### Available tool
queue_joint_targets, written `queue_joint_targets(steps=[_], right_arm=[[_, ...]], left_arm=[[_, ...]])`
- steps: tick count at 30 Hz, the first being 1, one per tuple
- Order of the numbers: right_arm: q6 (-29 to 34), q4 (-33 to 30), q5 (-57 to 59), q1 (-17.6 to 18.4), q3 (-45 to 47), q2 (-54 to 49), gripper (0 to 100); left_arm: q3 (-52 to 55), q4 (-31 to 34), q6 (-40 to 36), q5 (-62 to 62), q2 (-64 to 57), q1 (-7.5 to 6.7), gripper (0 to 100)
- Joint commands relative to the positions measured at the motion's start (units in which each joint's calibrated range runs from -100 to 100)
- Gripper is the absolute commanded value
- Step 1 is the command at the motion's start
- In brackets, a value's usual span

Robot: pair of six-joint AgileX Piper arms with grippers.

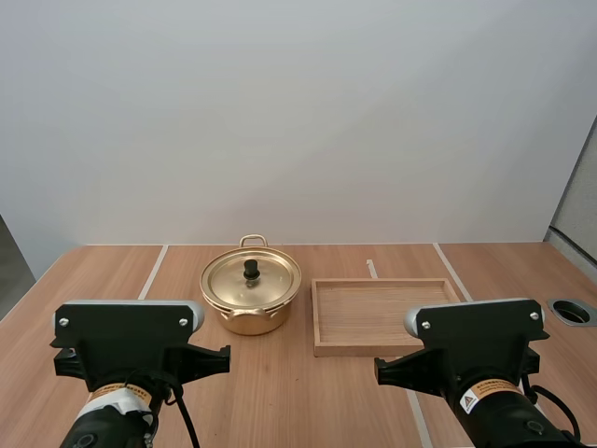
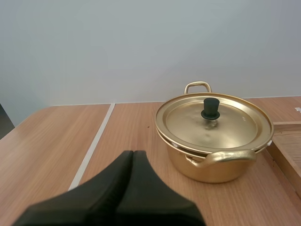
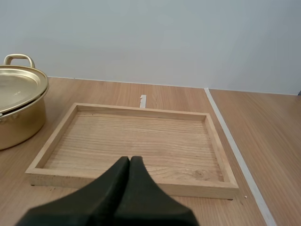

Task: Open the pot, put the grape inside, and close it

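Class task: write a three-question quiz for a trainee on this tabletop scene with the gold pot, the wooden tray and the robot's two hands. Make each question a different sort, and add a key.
1. True or false: the round gold lid with the black knob lies off the shiny gold metal pot.
2. Seen from above, the shallow rectangular wooden tray lies: A) left of the pot; B) right of the pot; C) on top of the pot.
3. Fill in: the black fingers of the left hand and the right hand are ____ (open or shut).

Key: 1 false; 2 B; 3 shut.
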Motion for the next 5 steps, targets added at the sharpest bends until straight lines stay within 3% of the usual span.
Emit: queue_joint_targets(steps=[1, 5], right_arm=[[0.62, 0.08, -0.05, 0.08, 0.00, -0.36, 0], [0.62, 0.08, -0.05, 0.08, 0.00, -0.36, 0]], left_arm=[[0.00, -0.02, 0.13, -1.83, -0.40, 0.11, 0], [0.00, -0.02, 0.13, -1.83, -0.40, 0.11, 0]])
